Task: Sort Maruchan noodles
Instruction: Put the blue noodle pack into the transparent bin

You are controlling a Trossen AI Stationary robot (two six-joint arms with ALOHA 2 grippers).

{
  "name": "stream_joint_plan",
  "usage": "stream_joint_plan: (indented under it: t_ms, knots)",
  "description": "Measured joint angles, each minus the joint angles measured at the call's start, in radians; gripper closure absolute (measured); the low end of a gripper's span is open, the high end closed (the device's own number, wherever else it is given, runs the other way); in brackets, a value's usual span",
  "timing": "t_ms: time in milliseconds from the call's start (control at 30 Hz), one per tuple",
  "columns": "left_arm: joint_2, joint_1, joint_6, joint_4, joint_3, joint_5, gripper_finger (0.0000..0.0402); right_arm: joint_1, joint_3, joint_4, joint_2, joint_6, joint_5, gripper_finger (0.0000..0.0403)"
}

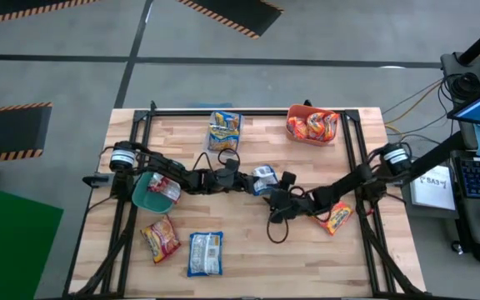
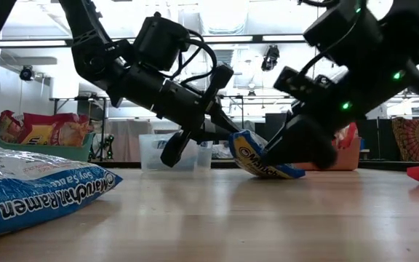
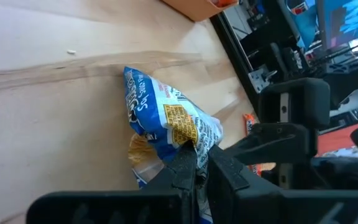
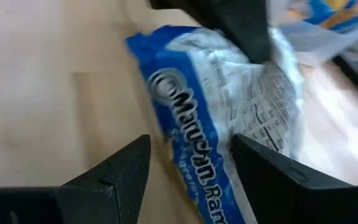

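Maruchan noodles packet [image 1: 263,177] mid-table is blue-and-white crinkly plastic, light and slippery I'd guess, brittle brick inside, so pinch the flat sealed edge rather than squeeze the middle. Left gripper [image 3: 194,163] has its jaws closed on one end, holding it tilted off the table [image 1: 248,250]. Right gripper [image 4: 188,168] sits right at it, jaws open around the other end.

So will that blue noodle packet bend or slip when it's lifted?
Probably crinkly, not floppy: the blue packet keeps its shape, pinched by the left gripper. Its shiny wrapper may slip. It looks light, tilted up on one edge, with the right gripper open around it.
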Motion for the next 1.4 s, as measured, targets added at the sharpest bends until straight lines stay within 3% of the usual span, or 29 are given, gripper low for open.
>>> stream_joint_plan:
  t_ms: [233,433,567,900,1400]
  knots:
    - [0.000,0.000,-0.020,0.002,0.000,-0.001,0.0398,-0.002,0.050,0.000,0.068,0.005,0.175,0.0183]
    - [0.000,-0.002,-0.021,0.001,0.000,0.006,0.0398,-0.002,0.073,-0.001,0.072,-0.020,0.236,0.0185]
    - [0.000,-0.002,-0.022,0.002,0.000,0.009,0.0397,-0.002,0.079,0.002,0.060,-0.047,0.235,0.0217]
    - [0.000,-0.002,-0.001,0.005,0.000,0.011,0.0380,-0.002,0.079,0.000,0.057,-0.065,0.193,0.0381]
    - [-0.084,0.008,0.180,-0.024,0.000,0.075,0.0378,-0.011,0.079,-0.028,-0.036,-0.053,0.096,0.0389]
